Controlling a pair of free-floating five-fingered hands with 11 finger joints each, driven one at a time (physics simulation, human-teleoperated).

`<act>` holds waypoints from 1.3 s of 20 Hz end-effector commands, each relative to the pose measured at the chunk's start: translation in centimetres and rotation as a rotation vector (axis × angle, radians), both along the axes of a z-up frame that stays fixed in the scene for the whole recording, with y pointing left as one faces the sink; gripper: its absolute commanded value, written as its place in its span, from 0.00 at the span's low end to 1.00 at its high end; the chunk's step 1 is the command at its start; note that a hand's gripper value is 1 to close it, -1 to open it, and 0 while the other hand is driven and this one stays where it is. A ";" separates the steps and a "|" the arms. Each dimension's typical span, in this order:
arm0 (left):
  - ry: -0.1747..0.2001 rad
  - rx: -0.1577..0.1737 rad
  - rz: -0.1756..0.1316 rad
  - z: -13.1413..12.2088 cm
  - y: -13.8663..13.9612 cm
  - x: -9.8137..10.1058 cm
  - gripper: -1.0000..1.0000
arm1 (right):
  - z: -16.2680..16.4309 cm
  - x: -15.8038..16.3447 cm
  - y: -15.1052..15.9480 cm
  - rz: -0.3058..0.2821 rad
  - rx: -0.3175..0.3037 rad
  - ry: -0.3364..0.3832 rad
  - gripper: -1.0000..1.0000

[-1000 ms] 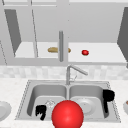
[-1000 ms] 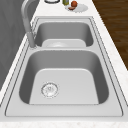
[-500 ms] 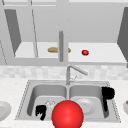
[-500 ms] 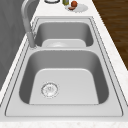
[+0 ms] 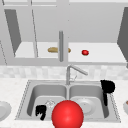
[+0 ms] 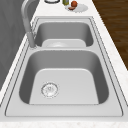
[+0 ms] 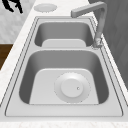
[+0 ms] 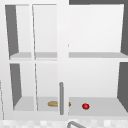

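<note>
Double sink [image 5: 25,100] filled lower half of front view, faucet [image 5: 72,71] at center. Big red ball [image 5: 67,115] sat bottom center, in front of the divider. Round plate [image 7: 72,87] lay in near basin, right side view. Right robot hand [image 5: 107,87] hung at sink's right rim, fingers pointing down, relaxed, empty. Left robot hand [image 5: 40,111] lower left, just beside ball, fingers curled, gripping nothing. Small red item [image 5: 85,52] on cabinet shelf [image 5: 105,53], upper right.

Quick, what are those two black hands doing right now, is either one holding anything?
Left hand: low at the sink's front, fingers curled, holding nothing.
Right hand: over the sink's right edge; holding nothing.
</note>
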State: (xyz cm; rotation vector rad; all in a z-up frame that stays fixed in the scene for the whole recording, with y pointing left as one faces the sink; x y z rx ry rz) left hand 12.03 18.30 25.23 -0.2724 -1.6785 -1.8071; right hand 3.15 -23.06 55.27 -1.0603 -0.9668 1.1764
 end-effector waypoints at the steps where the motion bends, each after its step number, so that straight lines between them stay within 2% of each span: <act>1: 0.000 0.000 0.000 0.0 0.0 0.0 0.50 | 2.4 -0.2 0.3 0.049 0.000 -0.059 0.00; 9: 0.000 0.000 0.000 0.0 0.0 0.0 0.50 | 7.1 -0.2 0.9 0.094 0.007 -0.129 0.00; 19: 0.000 0.000 0.000 0.0 0.0 0.0 0.50 | 12.5 -0.1 2.1 0.125 0.006 -0.258 0.00; 23: 0.000 0.000 0.000 0.0 0.0 0.0 0.50 | 13.9 1.7 2.9 0.129 0.007 -0.268 0.00; 26: 0.000 0.000 0.000 0.0 0.0 0.0 0.50 | 15.0 3.8 3.6 0.121 0.006 -0.244 0.00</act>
